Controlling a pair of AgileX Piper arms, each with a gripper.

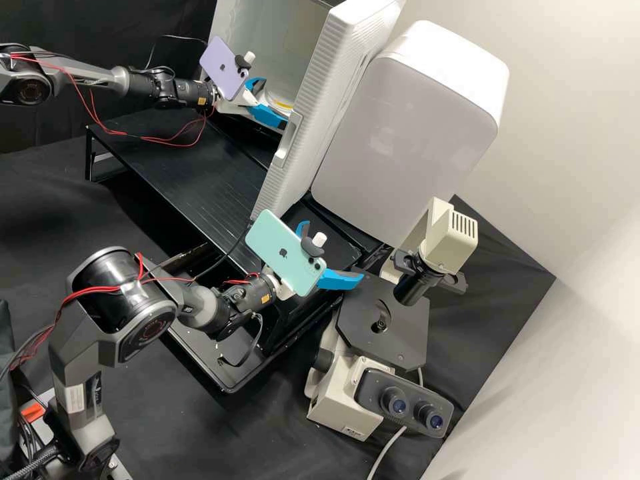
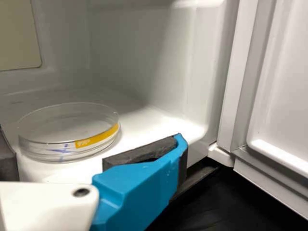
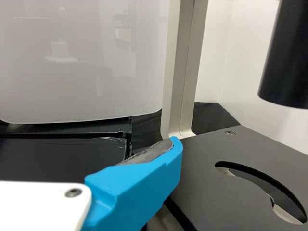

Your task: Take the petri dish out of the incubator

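The petri dish (image 2: 67,127) lies near the front lip of the incubator (image 2: 144,62), whose door (image 2: 279,96) is wide open. The left gripper (image 1: 270,101) is spread, short of the dish. The right gripper (image 1: 339,277) hovers beside the microscope stage (image 3: 250,163); its state cannot be told.

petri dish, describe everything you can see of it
The petri dish is a shallow, round, clear dish with a yellow strip and blue pen marks on its side. It lies flat on the white floor of the open incubator, beyond the open fingers of the left gripper; the blue finger stands apart.
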